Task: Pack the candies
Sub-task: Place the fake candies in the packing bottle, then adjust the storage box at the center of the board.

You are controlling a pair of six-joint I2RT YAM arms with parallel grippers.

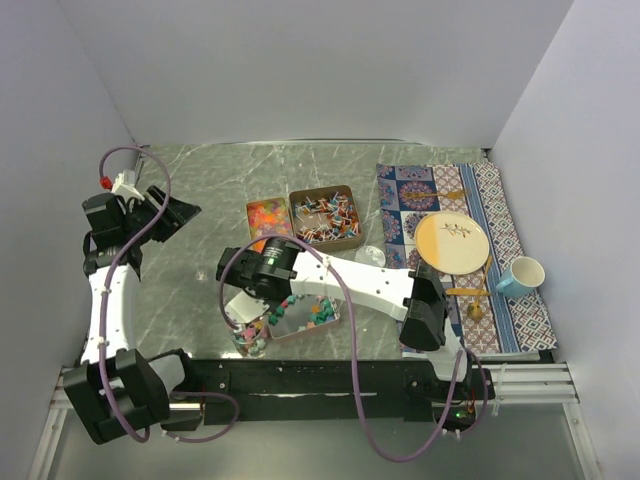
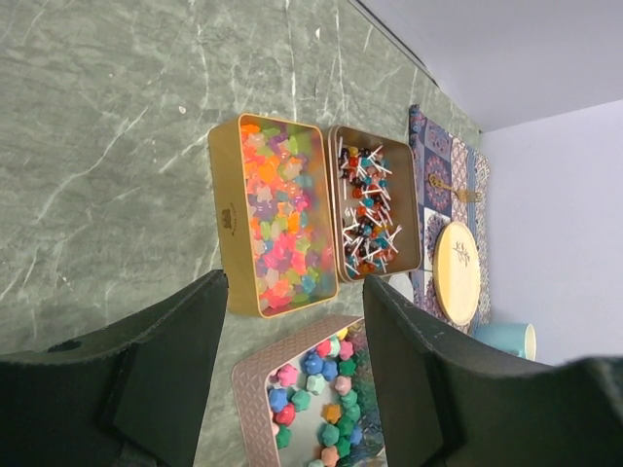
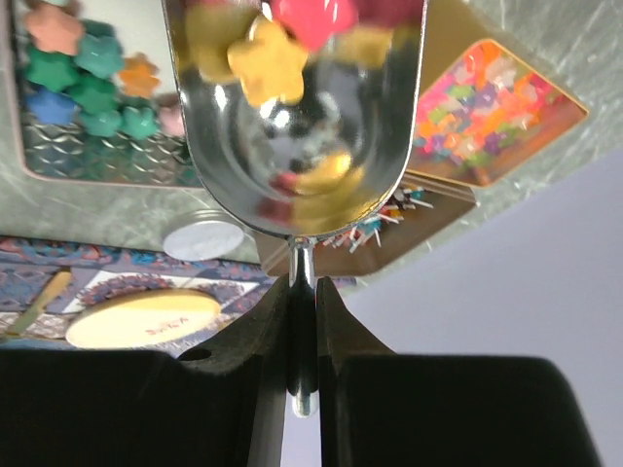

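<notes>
My right gripper [image 3: 304, 292] is shut on the thin handle of a metal scoop [image 3: 292, 117], which holds a yellow star candy [image 3: 263, 58] and pink and red ones. In the top view this gripper [image 1: 240, 298] hovers over a small glass jar [image 1: 250, 336] partly filled with candies, left of the open tin of star candies [image 1: 305, 315]. The star candies also show in the left wrist view [image 2: 331, 389]. My left gripper [image 2: 297, 287] is open and empty, raised at the left [image 1: 183, 213].
Two bronze tins stand at the back: one of orange-pink-yellow bits [image 1: 268, 214], one of small lollipops [image 1: 327, 217]. A jar lid [image 1: 370, 255] lies by them. On the patterned mat [image 1: 500, 190] at the right are a plate [image 1: 452, 243] and a blue cup [image 1: 522, 275].
</notes>
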